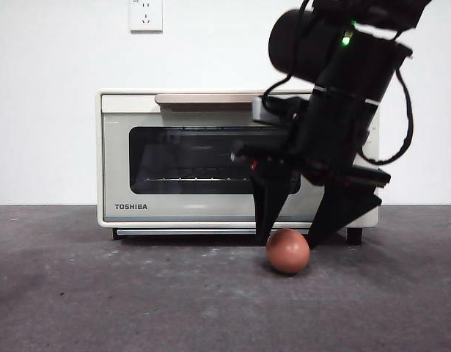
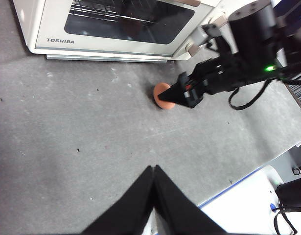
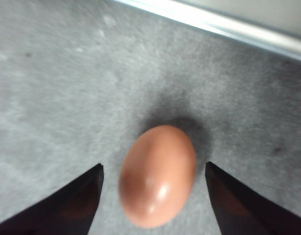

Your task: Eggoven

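Two black jaws of the right hand [image 1: 290,238] stand spread wide on either side of the egg [image 1: 287,251], with a gap of bare table showing between each jaw and the shell, so the hand has hold of nothing. In the right wrist view the egg [image 3: 157,175] lies on its side between the two tips, a reddish-brown oval with a small glint on it and a dark shadow just beyond it. Seen from the front, the jaw tips reach down to about the top of the egg, which rests on the grey table [image 1: 100,293].

Just behind that hand and the egg stands the cream TOSHIBA toaster oven [image 1: 137,205], its door closed, the dark glass window [image 1: 188,165] showing a wire rack inside and the beige handle [image 1: 203,98] running along the top of the door. The right arm covers the oven's right part in the front view.

From the left wrist view the left hand [image 2: 154,169] hangs well apart from the egg [image 2: 161,95], its jaws pressed together to a point and empty, above the table's near edge.
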Controlling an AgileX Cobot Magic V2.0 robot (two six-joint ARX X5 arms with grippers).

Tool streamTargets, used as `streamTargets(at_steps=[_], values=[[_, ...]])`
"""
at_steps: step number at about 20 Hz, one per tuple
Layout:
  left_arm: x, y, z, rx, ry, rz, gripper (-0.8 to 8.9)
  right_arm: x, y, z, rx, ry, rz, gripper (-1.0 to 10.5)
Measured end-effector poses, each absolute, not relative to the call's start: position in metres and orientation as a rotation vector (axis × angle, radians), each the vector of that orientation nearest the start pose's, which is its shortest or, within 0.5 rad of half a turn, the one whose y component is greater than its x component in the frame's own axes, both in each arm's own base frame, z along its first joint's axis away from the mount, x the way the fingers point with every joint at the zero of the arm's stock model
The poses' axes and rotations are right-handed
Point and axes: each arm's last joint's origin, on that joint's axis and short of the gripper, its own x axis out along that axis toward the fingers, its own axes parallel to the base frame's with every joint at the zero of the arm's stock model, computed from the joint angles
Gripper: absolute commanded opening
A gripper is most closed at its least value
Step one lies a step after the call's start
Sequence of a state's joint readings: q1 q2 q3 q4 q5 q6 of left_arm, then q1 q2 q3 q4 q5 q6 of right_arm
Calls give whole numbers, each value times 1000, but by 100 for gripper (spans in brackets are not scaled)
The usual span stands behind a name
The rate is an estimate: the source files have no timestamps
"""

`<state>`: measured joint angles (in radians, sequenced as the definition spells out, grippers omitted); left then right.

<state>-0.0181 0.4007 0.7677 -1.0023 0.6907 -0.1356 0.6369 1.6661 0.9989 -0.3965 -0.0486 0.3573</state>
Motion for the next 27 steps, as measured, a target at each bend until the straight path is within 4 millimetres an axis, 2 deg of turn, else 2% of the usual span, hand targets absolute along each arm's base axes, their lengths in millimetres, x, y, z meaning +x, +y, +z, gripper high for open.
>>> streamTargets(at_steps=[5,15,21,24,27], values=[[56,-19,297,-340,660,-643,7,262,195,166,-7,1141,417,311],[56,-19,297,-336,658,-645,7,263,196,167,-4,1137,422,7],[57,-19,298,-329,641,-648,7,263,196,168,-2,1137,426,3],[60,-20,300,-321,618,-651,7,259,194,178,14,1125,450,3],[72,-20,300,-332,650,-646,7,249,188,205,28,1068,478,3]])
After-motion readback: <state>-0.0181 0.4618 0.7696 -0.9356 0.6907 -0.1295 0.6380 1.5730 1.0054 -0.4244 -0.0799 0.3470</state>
